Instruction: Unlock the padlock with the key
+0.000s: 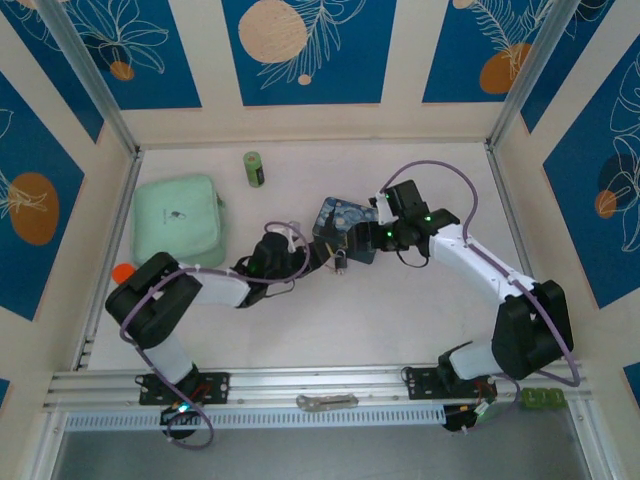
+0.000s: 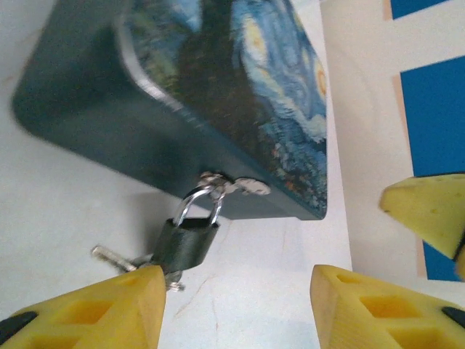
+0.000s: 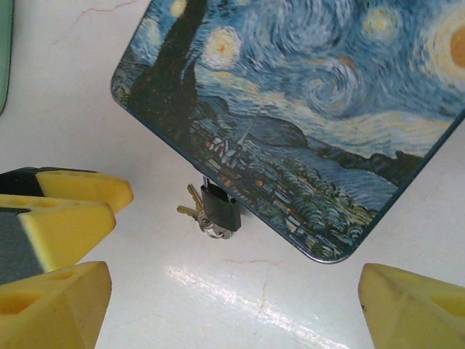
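Note:
The small dark padlock (image 2: 190,243) hangs by its shackle from the hasp of the blue starry tin (image 2: 240,80). A ring with the key (image 3: 187,205) and a second small key sits at the padlock's base (image 3: 220,209), lying on the table to its left. My left gripper (image 2: 236,309) is open; the padlock sits just inside its left finger (image 2: 109,305), and nothing is pinched. My right gripper (image 3: 232,309) stands wide open above the tin's near corner (image 3: 327,247), holding nothing. From above, both grippers (image 1: 322,255) (image 1: 378,236) flank the padlock (image 1: 341,262).
A mint green pouch (image 1: 178,222) lies at the left, with an orange object (image 1: 122,272) by its near corner. A green cylinder (image 1: 255,168) stands at the back. A flat silvery metal piece (image 1: 327,402) rests on the front rail.

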Tool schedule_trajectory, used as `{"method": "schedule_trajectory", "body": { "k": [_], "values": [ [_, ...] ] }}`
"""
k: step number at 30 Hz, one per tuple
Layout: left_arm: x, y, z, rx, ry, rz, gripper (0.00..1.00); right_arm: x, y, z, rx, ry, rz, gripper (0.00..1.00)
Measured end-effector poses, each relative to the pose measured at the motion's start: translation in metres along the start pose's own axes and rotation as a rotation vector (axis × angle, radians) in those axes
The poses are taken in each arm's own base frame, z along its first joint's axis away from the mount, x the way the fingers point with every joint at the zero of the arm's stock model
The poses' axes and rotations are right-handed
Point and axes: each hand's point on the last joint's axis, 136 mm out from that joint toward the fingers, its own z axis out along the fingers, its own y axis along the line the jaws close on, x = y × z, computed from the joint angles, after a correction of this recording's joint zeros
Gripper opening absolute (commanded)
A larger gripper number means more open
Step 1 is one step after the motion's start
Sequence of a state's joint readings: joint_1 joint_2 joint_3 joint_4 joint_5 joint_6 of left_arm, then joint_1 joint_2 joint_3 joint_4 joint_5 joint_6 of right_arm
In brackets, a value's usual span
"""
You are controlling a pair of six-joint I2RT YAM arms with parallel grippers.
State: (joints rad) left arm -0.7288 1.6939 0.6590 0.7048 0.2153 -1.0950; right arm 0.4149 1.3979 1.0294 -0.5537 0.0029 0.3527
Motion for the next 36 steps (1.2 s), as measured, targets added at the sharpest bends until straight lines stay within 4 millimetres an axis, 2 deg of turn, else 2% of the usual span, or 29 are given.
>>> {"method": "schedule_trajectory", "body": {
  "k": [4,11,16,23,27,30,36],
  "values": [
    [0.005,-0.002,0.017,-0.001,0.038,0.035,0.52,0.008,-0.006,0.012,-0.008,0.035,0.051,0.82],
    [0.022,0.034,0.034,-0.093,0.103,0.046,0.49,0.011,-0.023,0.022,0.0,0.04,0.137,0.8],
    [0.022,0.029,0.048,-0.076,0.121,0.067,0.47,0.002,-0.029,0.021,0.001,0.005,0.165,0.78],
    [0.023,0.021,0.066,-0.02,0.134,0.097,0.36,-0.004,-0.027,0.021,-0.012,-0.02,0.164,0.76],
    [0.035,0.012,0.071,0.015,0.156,0.112,0.36,-0.003,-0.027,0.022,-0.014,-0.018,0.164,0.75],
    [0.044,0.009,0.071,0.025,0.171,0.12,0.4,-0.001,-0.029,0.023,-0.011,-0.013,0.168,0.75],
    [0.044,0.008,0.072,0.037,0.163,0.118,0.38,0.001,-0.029,0.024,-0.018,-0.013,0.167,0.74]
  ]
}}
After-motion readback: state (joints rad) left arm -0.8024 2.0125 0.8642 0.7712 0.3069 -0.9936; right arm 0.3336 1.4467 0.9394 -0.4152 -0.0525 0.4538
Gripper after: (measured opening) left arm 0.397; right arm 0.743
